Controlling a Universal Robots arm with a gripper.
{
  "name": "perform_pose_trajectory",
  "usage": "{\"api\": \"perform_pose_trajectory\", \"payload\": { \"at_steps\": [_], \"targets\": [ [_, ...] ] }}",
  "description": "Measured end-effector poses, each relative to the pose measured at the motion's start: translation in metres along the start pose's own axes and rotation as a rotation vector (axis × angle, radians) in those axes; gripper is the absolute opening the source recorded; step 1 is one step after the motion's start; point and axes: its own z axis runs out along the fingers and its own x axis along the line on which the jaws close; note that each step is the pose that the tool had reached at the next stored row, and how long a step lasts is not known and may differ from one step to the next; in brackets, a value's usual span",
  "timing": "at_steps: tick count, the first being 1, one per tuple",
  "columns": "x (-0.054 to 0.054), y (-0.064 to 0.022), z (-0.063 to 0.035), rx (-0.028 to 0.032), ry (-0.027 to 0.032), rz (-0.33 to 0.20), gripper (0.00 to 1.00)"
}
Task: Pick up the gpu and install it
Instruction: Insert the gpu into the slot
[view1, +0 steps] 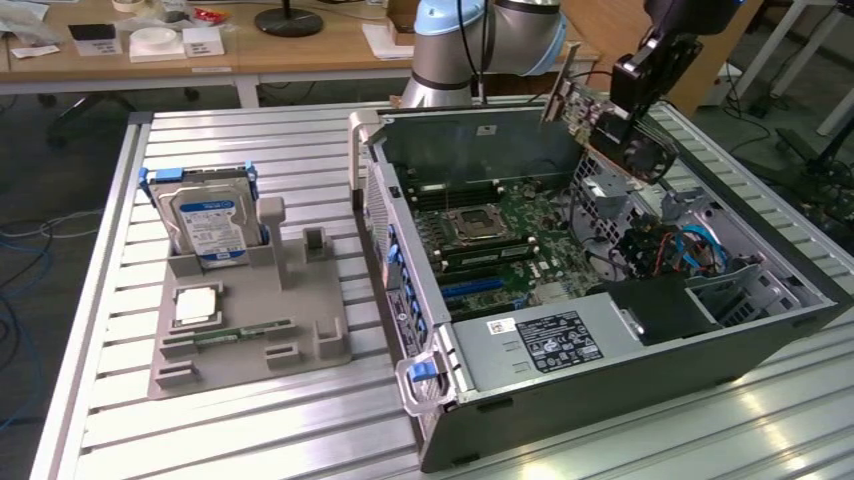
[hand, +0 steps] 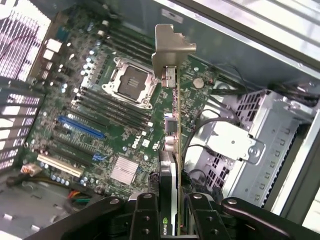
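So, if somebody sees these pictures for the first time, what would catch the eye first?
Most likely the open computer case on the slatted metal table, with its green motherboard exposed. Above its far corner, towards the exterior view's right, the gripper holds the gpu over the inside of the case. On the exterior view's left, a hard drive with a blue label stands upright in a grey holder.

Arm is seen swung over toward the exterior view's right, with the gripper angled downward. Fingers are clamped from both sides onto the gpu, which is held edge-on.
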Motion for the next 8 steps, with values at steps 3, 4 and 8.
{"api": "perform_pose_trajectory", "payload": {
  "at_steps": [3, 4, 8],
  "targets": [
    [0.0, 0.0, 0.0, -0.0009, 0.0021, -0.045, 0.26],
    [0.0, 0.0, 0.0001, -0.0013, 0.0028, -0.062, 0.26],
    [0.0, 0.0, 0.0002, -0.0026, 0.0056, -0.124, 0.26]
  ]
}}
